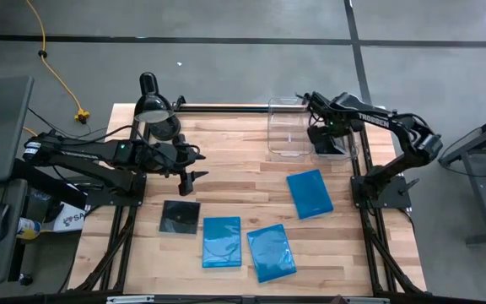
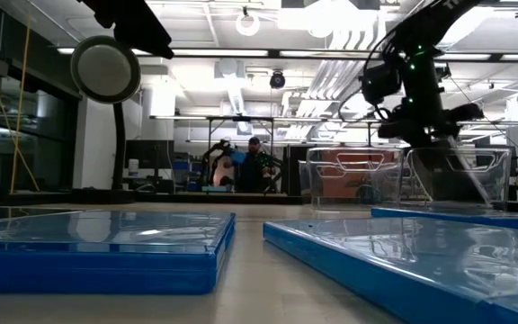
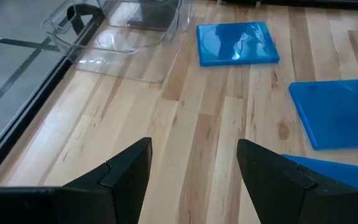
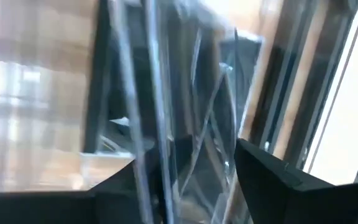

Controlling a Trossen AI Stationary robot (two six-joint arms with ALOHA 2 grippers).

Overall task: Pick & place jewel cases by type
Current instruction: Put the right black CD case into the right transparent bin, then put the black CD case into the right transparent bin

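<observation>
One black jewel case [image 1: 180, 217] lies flat on the table near my left arm. Three blue jewel cases lie flat: one [image 1: 223, 241] beside the black one, one [image 1: 270, 252] at the near edge, one [image 1: 310, 192] toward the right. My left gripper [image 1: 197, 179] is open and empty above bare wood, just beyond the black case; its wrist view [image 3: 194, 180] shows the blue cases ahead. My right gripper [image 1: 327, 142] is open at the right clear bin [image 1: 342, 150], where dark flat shapes [image 4: 185, 143] show behind the bin's clear walls.
A second clear bin [image 1: 287, 128] stands left of the first at the far edge. A black desk lamp [image 1: 152, 105] stands at the far left corner. Bare wood lies between the cases and the bins. People show in the room behind [image 2: 254, 166].
</observation>
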